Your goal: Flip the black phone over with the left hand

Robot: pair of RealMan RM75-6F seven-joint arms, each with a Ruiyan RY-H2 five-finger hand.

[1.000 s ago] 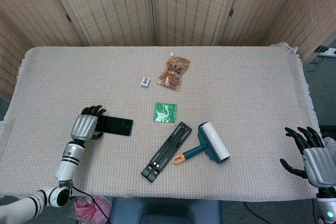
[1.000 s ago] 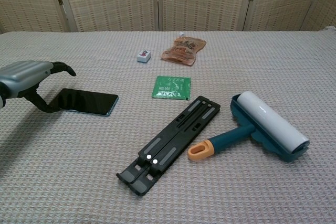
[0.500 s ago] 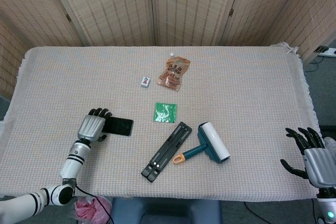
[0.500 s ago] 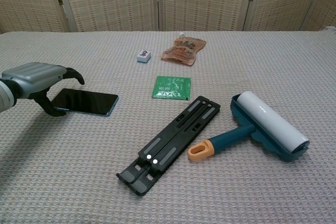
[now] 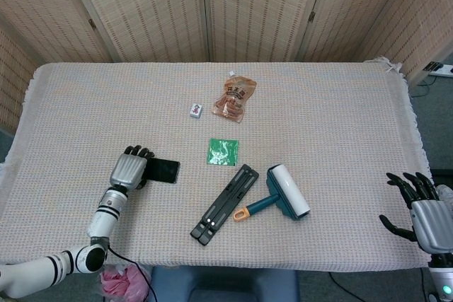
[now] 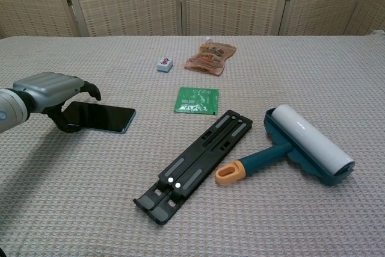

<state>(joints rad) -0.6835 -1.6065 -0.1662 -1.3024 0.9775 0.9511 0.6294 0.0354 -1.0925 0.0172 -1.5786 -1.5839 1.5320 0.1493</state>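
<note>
Black phone (image 6: 99, 117) flat and unflipped, left hand (image 6: 51, 90) curled over its near end without visible grip; next, lifting one edge.

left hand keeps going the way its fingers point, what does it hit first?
The black phone. The left hand is at the phone's near end with its fingers curled above it, pointing across its width. Whether they already touch is unclear. Right of the phone lies the green packet.

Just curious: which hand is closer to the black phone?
Left. The left hand hangs over the black phone's end; the right hand waits at the table's near right corner.
</note>
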